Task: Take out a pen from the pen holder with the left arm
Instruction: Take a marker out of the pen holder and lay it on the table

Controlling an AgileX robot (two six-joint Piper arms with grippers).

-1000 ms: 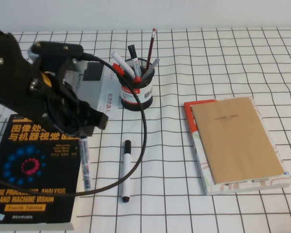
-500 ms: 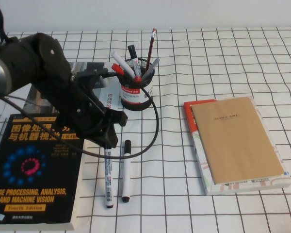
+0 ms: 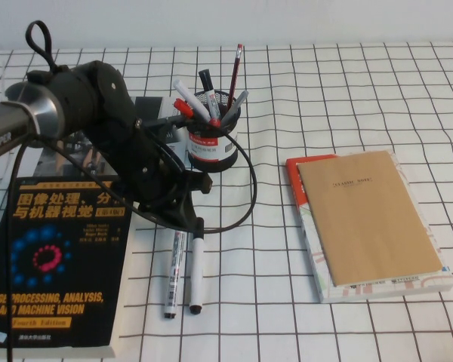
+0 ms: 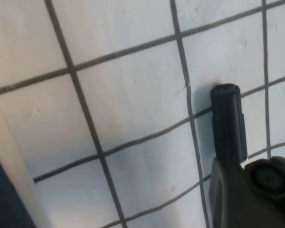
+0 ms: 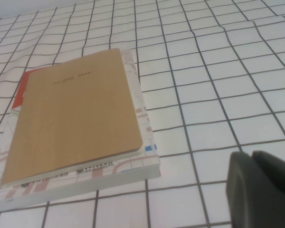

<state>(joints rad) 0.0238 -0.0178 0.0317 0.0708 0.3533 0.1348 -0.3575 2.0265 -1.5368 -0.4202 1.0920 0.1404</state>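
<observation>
The right hand [image 5: 260, 189] hung near the matte tan notebook [image 5: 76, 114], cut off at the edge, so I could not tell how wide it stood. The left arm bent low over the checked table [image 3: 287, 317], its left hand [image 3: 183, 220] clamped narrowly on a slim white pen [image 3: 175, 271], whose upper end was hidden, just beside a black-capped second marker [image 3: 196, 264] and a glossy textbook [image 3: 53, 256]. Farther back stood the round black mesh pen holder [image 3: 211, 147]
</observation>
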